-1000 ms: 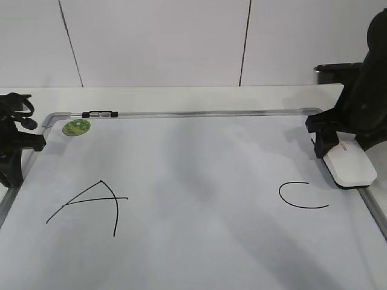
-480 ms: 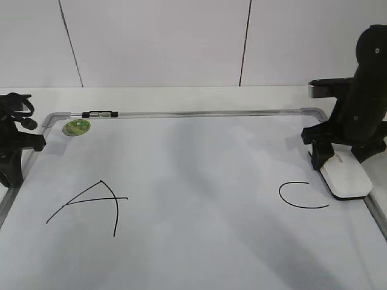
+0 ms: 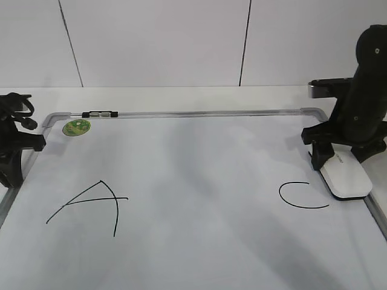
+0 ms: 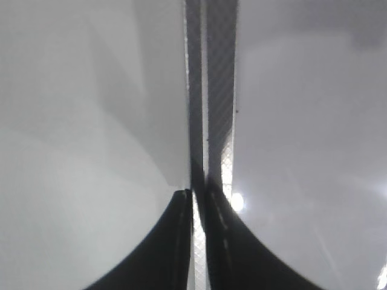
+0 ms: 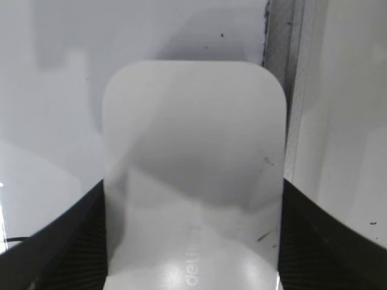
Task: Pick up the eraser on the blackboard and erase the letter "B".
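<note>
On the board no B shows between the A and C; the right claw straddles the eraser at the board's right edge, grip or release unclear.

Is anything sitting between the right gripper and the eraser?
Nothing visible. The right gripper already straddles the eraser, a finger on each long side, by the blackboard's right edge. Whether the fingers press it is unclear.
</note>
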Controlling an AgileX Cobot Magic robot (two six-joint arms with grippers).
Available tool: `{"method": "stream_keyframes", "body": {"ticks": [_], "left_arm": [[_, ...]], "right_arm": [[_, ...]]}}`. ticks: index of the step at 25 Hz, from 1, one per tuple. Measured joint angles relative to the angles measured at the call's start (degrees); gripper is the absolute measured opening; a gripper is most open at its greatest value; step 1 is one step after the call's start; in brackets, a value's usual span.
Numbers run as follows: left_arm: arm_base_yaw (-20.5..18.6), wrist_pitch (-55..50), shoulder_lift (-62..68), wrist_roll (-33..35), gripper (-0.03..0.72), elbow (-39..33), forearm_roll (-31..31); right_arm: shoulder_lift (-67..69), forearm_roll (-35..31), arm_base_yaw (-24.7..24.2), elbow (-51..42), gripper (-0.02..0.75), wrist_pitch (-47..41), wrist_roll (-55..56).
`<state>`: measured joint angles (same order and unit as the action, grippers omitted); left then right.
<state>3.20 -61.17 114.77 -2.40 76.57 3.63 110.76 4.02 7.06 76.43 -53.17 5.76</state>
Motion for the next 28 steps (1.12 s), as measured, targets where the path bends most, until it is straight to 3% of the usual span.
{"method": "stream_keyframes", "body": {"ticks": [6,13,19,28], "left_arm": [[0.0,0.0,0.0,0.0,0.046,0.0,0.0],[0.0,0.0,0.0,0.0,0.046,0.0,0.0],[0.0,0.0,0.0,0.0,0.046,0.0,0.0],[0.0,0.0,0.0,0.0,0.046,0.0,0.0]], "right_arm": [[0.0,-0.1,0.0,0.0,0.549,-0.3,0.0],[0.0,-0.8,0.0,0.0,0.646,-1.3,0.1],[0.0,-0.7,0.0,1.4,0.647,-3.5,0.2],[0.0,-0.4,0.0,10.3,0.608,-13.8,0.2]]}}
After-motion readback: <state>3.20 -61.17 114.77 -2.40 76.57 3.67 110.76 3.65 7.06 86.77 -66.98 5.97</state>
